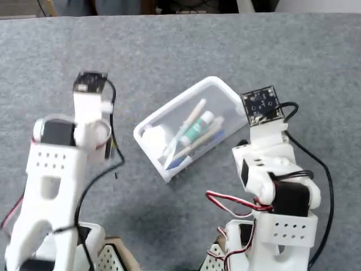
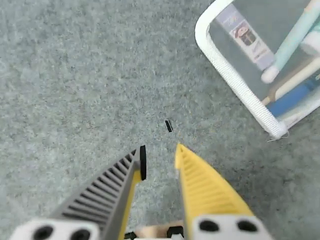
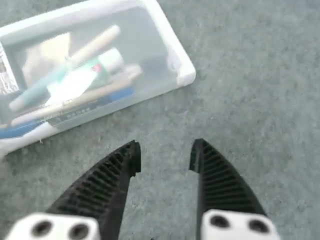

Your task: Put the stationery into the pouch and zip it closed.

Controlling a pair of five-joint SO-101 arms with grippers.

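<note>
Pouch (image 1: pixel 223 97), clear plastic with a white rim, lies flat at the middle of the grey counter (image 1: pixel 282 51). Seen from above, its length runs from 8 o'clock to 2 o'clock. Stationery (image 1: pixel 192 135) lies inside it: several pens and a tube with a green label, all lined up along its length. Whether the zip is closed cannot be told.

The left arm (image 1: pixel 56 164) stands at 9 o'clock from the pouch, well apart from it. The left gripper (image 2: pixel 160 157) hangs over bare counter, its grey and yellow fingers a narrow gap apart and holding nothing. A small black speck (image 2: pixel 168 125) lies on the counter just beyond the fingertips.

The right arm (image 1: pixel 276 186) stands at 4 o'clock from the pouch. The right gripper (image 3: pixel 165 150) hangs near the pouch's end without touching it, its black fingers spread wide and holding nothing.
</note>
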